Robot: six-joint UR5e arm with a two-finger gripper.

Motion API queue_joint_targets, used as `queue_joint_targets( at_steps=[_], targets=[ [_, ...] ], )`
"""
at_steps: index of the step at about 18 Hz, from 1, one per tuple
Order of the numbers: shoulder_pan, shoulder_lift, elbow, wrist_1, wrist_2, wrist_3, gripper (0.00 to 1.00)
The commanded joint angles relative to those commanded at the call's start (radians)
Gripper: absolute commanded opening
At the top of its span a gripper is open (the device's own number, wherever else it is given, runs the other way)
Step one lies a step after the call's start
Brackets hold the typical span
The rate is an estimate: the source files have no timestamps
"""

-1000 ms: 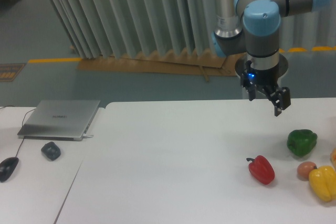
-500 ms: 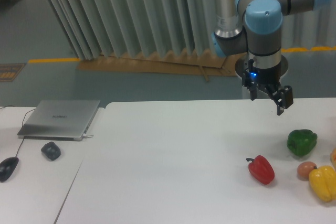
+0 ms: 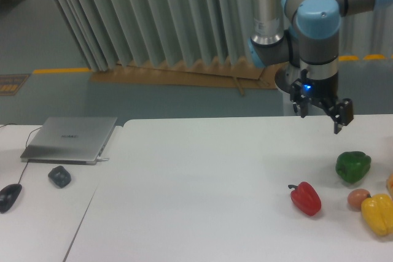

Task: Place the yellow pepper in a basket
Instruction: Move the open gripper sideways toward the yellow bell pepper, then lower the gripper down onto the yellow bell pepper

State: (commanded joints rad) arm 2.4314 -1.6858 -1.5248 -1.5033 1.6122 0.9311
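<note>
plenty of bare white tabletop (image 3: pixel 202 188) spreads left and forward of the vegetables, which crowd the right edge of the view. the yellow pepper (image 3: pixel 377 213) lies at the lower right corner, nearly at the frame's edge, with a small orange-tan ball (image 3: pixel 357 199) touching or just beside its upper left. a red pepper (image 3: pixel 306 198) sits left of the ball, apart from it, and a green pepper (image 3: pixel 352 165) lies behind them. an orange sliver shows at the right border, too cropped to tell what it is. the tool (image 3: pixel 321 115) hangs in the air above the far edge, behind and above the green pepper, its fingers spread apart and holding nothing. well apart on the left are a closed laptop (image 3: pixel 70 138), a dark grey lump (image 3: pixel 59 176) and a mouse (image 3: pixel 8 196) with its cable.
</note>
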Motion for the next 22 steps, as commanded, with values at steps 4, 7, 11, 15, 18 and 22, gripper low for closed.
queue_joint_targets(
  at_steps=[4, 7, 11, 15, 18, 22],
  targets=[
    [-0.002, 0.0, -0.003, -0.003, -0.003, 0.002, 1.0],
    [-0.006, 0.0, -0.006, -0.003, 0.0, 0.0, 1.0],
    [0.0, -0.002, -0.005, -0.002, 0.002, -0.003, 1.0],
    [0.04, -0.015, 0.044, -0.001, 0.011, -0.032, 1.0],
    [0.173, -0.032, 0.052, 0.017, 0.066, -0.099, 1.0],
    [0.157, -0.109, 0.048, 0.121, 0.063, -0.286, 1.0]
  ],
)
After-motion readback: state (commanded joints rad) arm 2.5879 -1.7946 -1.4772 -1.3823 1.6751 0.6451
